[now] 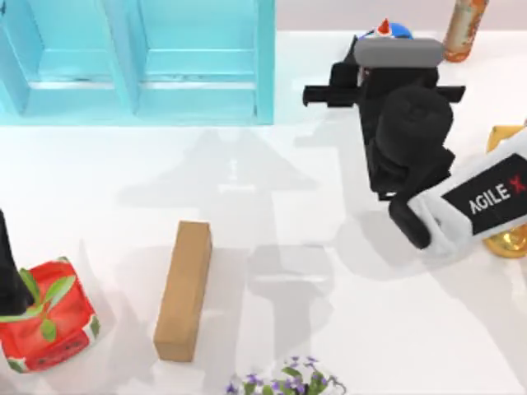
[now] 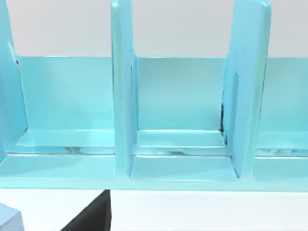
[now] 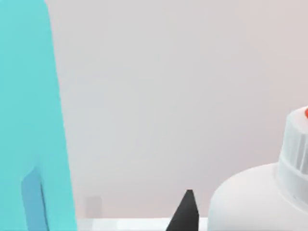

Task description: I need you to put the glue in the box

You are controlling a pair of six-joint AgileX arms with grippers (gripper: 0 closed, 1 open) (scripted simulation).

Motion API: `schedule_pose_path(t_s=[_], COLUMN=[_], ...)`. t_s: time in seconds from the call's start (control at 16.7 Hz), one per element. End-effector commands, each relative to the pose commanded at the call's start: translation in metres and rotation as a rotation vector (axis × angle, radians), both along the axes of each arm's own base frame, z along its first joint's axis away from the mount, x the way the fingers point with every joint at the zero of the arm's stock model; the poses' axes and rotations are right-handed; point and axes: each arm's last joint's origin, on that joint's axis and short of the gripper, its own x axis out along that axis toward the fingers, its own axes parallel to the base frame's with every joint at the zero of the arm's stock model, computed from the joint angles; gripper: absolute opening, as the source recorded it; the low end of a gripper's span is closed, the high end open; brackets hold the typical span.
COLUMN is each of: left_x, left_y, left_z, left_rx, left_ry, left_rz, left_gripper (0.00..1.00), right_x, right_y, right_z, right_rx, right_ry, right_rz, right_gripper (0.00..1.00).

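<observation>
At table's far right, our right gripper [image 1: 372,43] reaches glue [image 1: 384,30] beside blue box [image 1: 265,82]; claw opening: cannot tell.

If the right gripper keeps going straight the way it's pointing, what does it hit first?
Most likely the glue, sitting close ahead of the right gripper near the table's far edge, though depth is hard to judge.

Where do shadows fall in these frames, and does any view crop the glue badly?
Top view: soft arm-shaped shadows cross the white table, and the right arm mostly covers the glue. Right wrist view: the glue is cut by the frame edge. Left wrist view: evenly lit box.
</observation>
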Motion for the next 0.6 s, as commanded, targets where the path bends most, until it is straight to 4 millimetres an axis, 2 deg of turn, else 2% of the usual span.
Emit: schedule_pose_path(t_s=[0.18,0.3,0.48,0.6], left_x=[0.000,0.000,0.000,0.000], left_y=[0.000,0.000,0.000,0.000], left_z=[0.000,0.000,0.000,0.000], left_rx=[0.000,0.000,0.000,0.000], left_ry=[0.000,0.000,0.000,0.000], left_rz=[0.000,0.000,0.000,0.000], left_gripper=[1.00,1.00,1.00,1.00], right_x=[0.015,0.022,0.026,0.024], right_y=[-0.030,-0.062,-0.127,-0.178], right_z=[0.051,0.086,0.121,0.128], right_rx=[0.060,0.062,-0.025,-0.128], right_ry=[-0.173,-0.304,-0.456,-0.492], right_rz=[0.064,0.126,0.227,0.291], right_gripper=[0.00,0.00,0.00,0.00])
